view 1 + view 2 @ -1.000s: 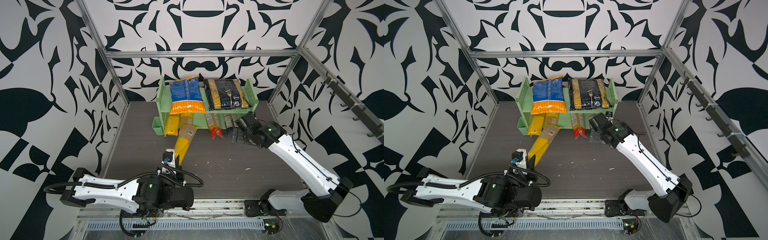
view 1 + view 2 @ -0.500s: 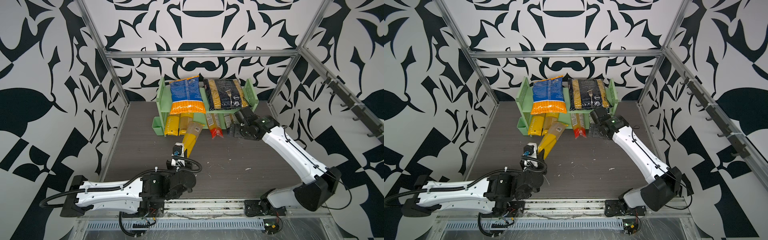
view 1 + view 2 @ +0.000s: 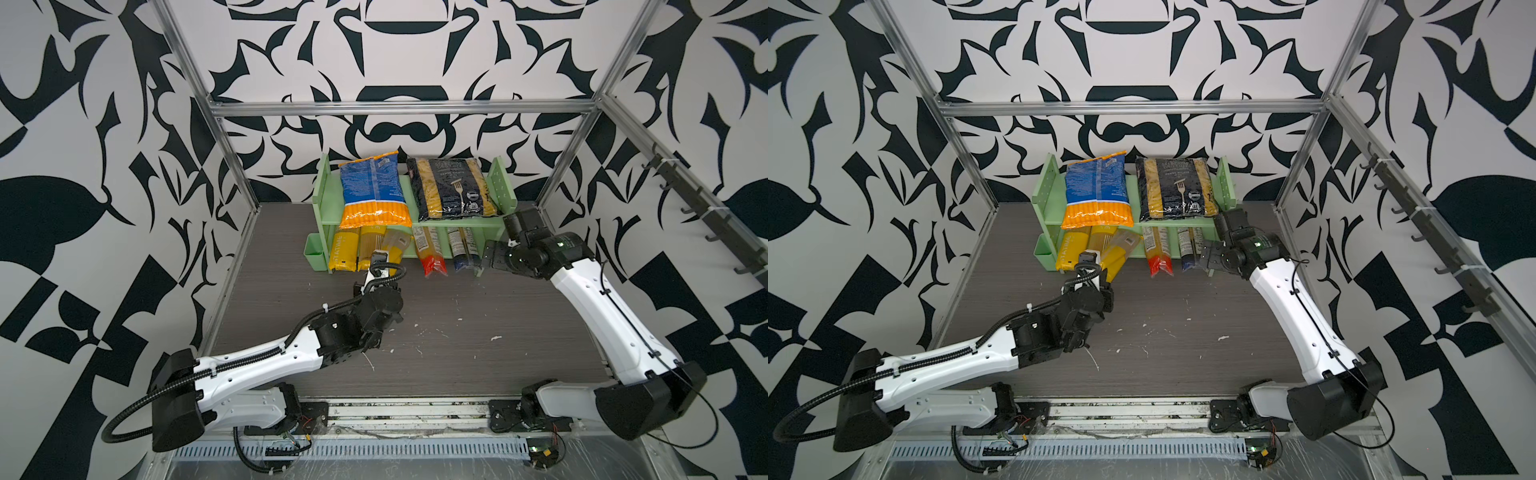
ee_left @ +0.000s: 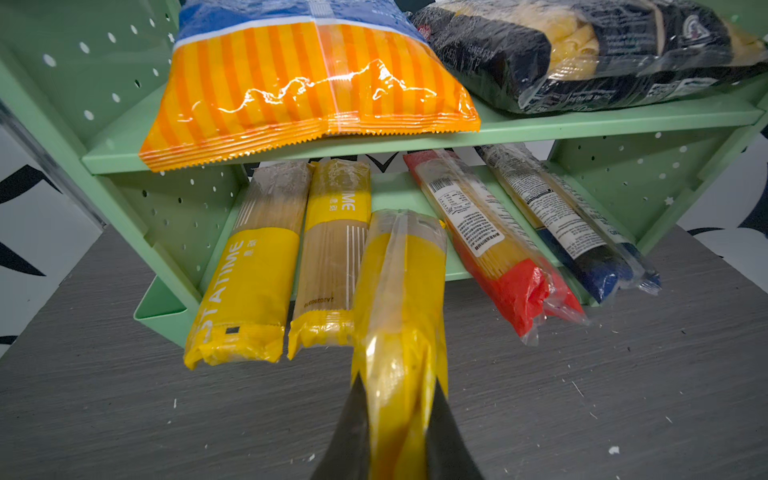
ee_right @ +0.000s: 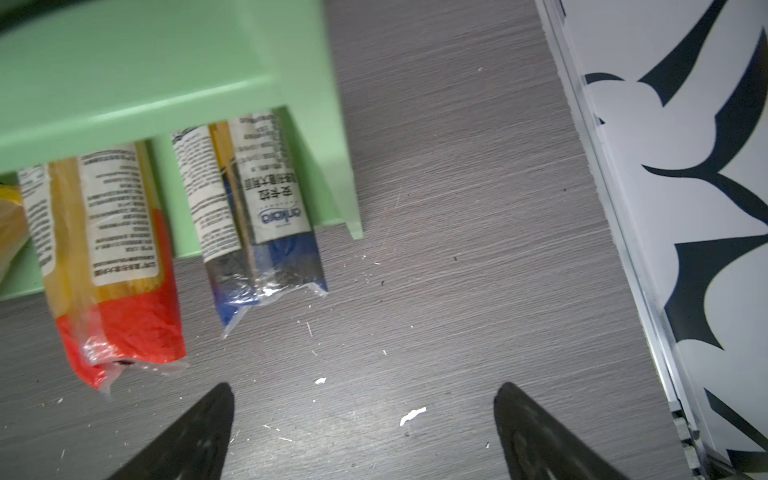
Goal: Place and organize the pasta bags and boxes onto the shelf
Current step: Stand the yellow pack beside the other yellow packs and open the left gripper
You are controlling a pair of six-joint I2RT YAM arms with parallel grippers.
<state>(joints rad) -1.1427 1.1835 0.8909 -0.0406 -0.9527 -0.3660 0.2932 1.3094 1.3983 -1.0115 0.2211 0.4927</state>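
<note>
We take the shelf (image 3: 326,183) as our landmark: pale green, two tiers, hole-dotted side panels, standing at the back of the dark table (image 3: 457,332). On the shelf's upper tier we see the blue-orange bag (image 3: 372,191) lying flat toward the left end and the black penne bag (image 3: 451,189) just beside it toward the right end. On the shelf's lower tier, from the left end, lie the yellow pack (image 4: 249,291) and the tan pack (image 4: 336,249), close side by side. Toward the right end lie the red-ended pack (image 4: 490,249) and the blue-ended pack (image 5: 266,257). All four have their near ends sticking out past the shelf's front edge. The left gripper (image 4: 398,378) is in front of the shelf's lower tier, and its fingers (image 4: 349,440) are clamped tight on the near end of a yellow-wrapped spaghetti pack (image 4: 401,291). That pack runs at an angle, its far end reaching in under the shelf's upper tier between the tan pack and the red-ended pack and overlapping the tan pack's edge. We cannot tell whether it rests on the lower board. The right gripper (image 5: 365,386) hovers over the table just in front of the shelf's right foot, near the blue-ended pack but apart from it, its fingers spread wide and holding nothing. A small green cup (image 3: 314,253) sits against the shelf's left side panel.
</note>
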